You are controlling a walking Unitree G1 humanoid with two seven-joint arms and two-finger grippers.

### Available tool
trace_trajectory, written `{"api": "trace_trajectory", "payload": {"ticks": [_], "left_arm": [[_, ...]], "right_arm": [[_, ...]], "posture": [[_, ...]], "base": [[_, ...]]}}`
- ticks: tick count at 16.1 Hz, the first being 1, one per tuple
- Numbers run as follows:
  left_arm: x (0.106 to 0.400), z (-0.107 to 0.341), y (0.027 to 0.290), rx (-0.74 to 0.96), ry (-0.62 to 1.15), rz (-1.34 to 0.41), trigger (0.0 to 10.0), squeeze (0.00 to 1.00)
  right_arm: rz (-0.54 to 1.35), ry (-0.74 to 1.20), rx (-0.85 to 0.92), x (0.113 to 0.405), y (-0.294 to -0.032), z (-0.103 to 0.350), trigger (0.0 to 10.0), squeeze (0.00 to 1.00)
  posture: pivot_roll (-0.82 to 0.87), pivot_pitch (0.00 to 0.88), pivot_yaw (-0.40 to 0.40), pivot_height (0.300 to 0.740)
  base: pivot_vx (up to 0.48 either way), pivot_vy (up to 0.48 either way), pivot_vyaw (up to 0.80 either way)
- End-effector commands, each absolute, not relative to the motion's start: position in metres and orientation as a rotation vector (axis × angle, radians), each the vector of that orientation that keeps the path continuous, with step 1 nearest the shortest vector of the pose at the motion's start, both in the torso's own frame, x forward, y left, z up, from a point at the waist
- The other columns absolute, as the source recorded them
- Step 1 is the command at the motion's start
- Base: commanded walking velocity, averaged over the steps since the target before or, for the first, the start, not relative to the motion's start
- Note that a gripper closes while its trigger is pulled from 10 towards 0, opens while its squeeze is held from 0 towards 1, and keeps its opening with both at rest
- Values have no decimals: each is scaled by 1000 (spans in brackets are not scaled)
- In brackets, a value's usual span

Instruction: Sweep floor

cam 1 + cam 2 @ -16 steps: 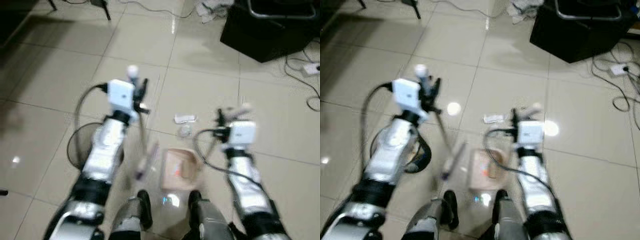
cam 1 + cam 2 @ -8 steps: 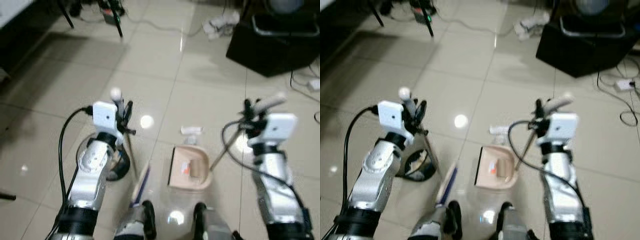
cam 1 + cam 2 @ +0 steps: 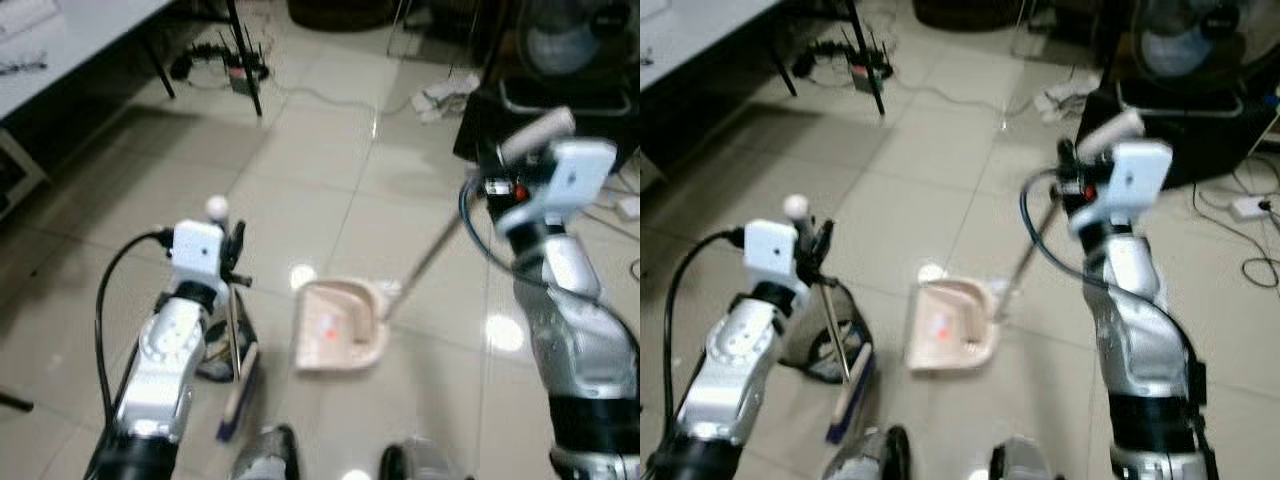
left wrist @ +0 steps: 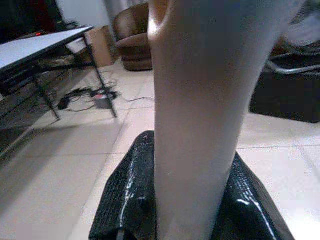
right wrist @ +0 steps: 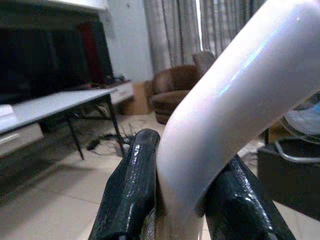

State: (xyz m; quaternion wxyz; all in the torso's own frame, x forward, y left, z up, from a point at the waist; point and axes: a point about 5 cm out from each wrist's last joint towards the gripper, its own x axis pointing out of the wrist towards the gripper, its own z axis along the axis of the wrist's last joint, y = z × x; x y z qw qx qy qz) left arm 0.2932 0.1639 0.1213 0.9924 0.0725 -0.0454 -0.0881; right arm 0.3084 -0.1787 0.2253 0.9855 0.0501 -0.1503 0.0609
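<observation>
My left gripper (image 3: 232, 268) is shut on the thin handle of a broom (image 3: 238, 392), whose blue-edged head rests on the tiles by my left foot. In the left wrist view the pale handle (image 4: 195, 110) fills the gap between the black fingers (image 4: 122, 205). My right gripper (image 3: 497, 183) is raised high and shut on the long handle of a pink dustpan (image 3: 338, 325). The pan sits low between my arms, with a small reddish scrap inside. The right wrist view has the white handle (image 5: 225, 110) clamped between the fingers (image 5: 131, 190).
A black box with a fan on it (image 3: 545, 90) stands at the back right, with cables and a power strip (image 3: 628, 207) beside it. A desk leg (image 3: 245, 55) and a cable cluster (image 3: 228, 72) are back left. A dark round object (image 3: 213, 345) lies under my left arm.
The view has swung up and the floor looks farther off. My right gripper has risen with the dustpan handle, and the pan has shifted left. The left gripper still holds the broom.
</observation>
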Motion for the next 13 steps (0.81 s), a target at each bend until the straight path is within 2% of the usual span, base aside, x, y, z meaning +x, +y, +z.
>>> {"api": "trace_trajectory", "payload": {"ticks": [1,5,6,9,13], "left_arm": [[293,126,164,158,-111,-175,10000,0],[286,119,164,179,-88,-160,10000,0],[286,118,166,173,-86,-149,10000,0],[287,116,171,165,-61,-102,10000,0],[285,120,163,206,-92,-143,10000,0]], "right_arm": [[140,-350,113,306,-174,244,10000,0],[220,-369,128,307,-155,277,10000,0],[222,-374,125,308,-154,282,10000,0],[216,-366,105,308,-149,293,10000,0],[183,-405,138,309,-148,305,10000,0]], "posture": [[-12,75,96,740],[-5,68,91,740],[-5,68,89,740],[-6,67,86,740],[-8,65,84,740]], "base": [[0,-480,0],[0,-472,0],[0,0,0],[0,0,800],[0,0,800]]}}
